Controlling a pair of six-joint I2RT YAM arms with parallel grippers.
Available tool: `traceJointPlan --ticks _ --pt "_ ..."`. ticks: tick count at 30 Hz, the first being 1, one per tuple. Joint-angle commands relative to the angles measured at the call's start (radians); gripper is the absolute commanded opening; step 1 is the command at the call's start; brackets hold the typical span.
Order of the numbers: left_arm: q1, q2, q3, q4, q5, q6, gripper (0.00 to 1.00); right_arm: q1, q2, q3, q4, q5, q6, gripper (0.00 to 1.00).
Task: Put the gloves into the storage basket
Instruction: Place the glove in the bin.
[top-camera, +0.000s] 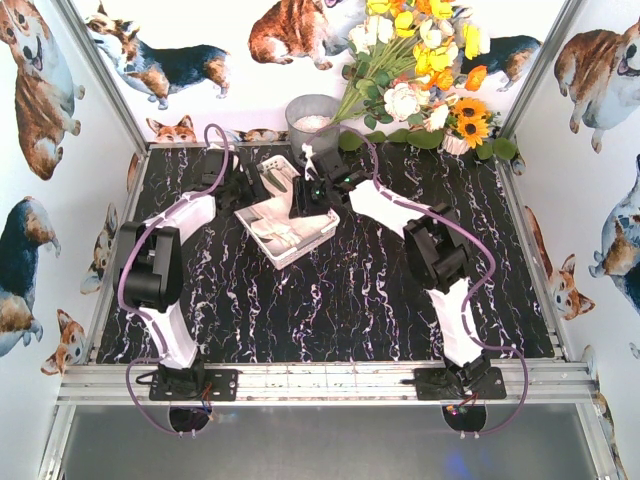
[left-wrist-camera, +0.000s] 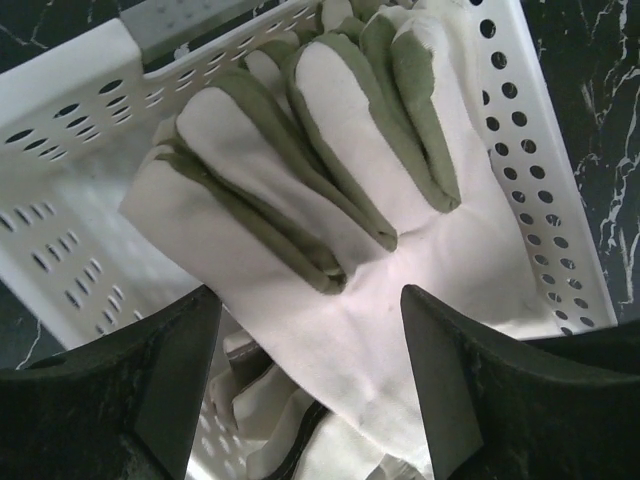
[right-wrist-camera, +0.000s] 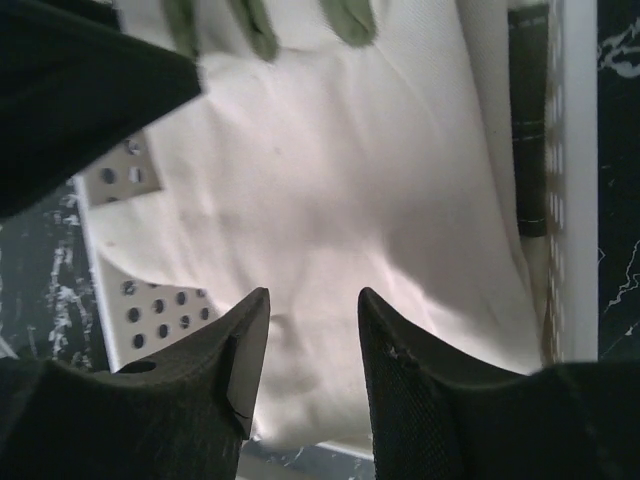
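The left pincer (left-wrist-camera: 308, 293) gapes empty over the gloves (left-wrist-camera: 330, 160) in the storage basket (left-wrist-camera: 60, 90); the right pincer (right-wrist-camera: 312, 296), part-open, seemingly grips nothing.

Gloves (left-wrist-camera: 330, 200): woven cream-white cloth, matt, softly creased; finger patches a duller grey-green fabric.
Storage basket (left-wrist-camera: 70, 110): white moulded plastic, smooth, faint sheen, perforated walls.
Table (top-camera: 330, 300): black marble-pattern top with white veins, smooth, slightly glossy.
Left gripper (left-wrist-camera: 308, 292) and right gripper (right-wrist-camera: 313, 292): fingers (right-wrist-camera: 410, 390) of dark matt plastic, finely grained.
Bucket (top-camera: 312, 120): grey metal, dull.
Frame rail (top-camera: 320, 382): bare brushed aluminium.
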Motion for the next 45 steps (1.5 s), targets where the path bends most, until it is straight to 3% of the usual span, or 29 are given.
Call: traceJointPlan --ticks 1,7,14,25,29,32,39,45 --pt "0.010 0.038 0.032 0.020 0.036 -0.032 0.67 0.007 -0.145 0.012 0.040 -0.029 0.007 0.43" --pt "0.012 0.088 0.074 0.018 0.054 -0.020 0.66 0.006 -0.239 -0.049 0.037 -0.005 -0.005 0.44" --pt "0.007 0.148 0.153 0.007 0.091 0.011 0.54 0.005 -0.357 -0.146 0.006 0.073 -0.035 0.44" --pt "-0.015 0.198 0.240 -0.019 0.099 0.075 0.55 -0.027 -0.474 -0.282 -0.004 0.133 -0.038 0.44" --pt "-0.028 0.205 0.270 -0.063 0.068 0.112 0.61 -0.043 -0.511 -0.314 -0.007 0.138 -0.033 0.45" --pt "-0.030 0.128 0.228 -0.060 0.012 0.153 0.68 -0.061 -0.560 -0.343 -0.012 0.118 -0.020 0.51" --pt "-0.035 -0.078 0.213 -0.116 -0.072 0.264 0.99 -0.111 -0.757 -0.473 0.034 0.152 -0.017 0.60" --pt "0.039 -0.281 0.010 -0.048 -0.245 0.231 1.00 -0.275 -0.944 -0.672 0.060 0.203 0.025 0.63"
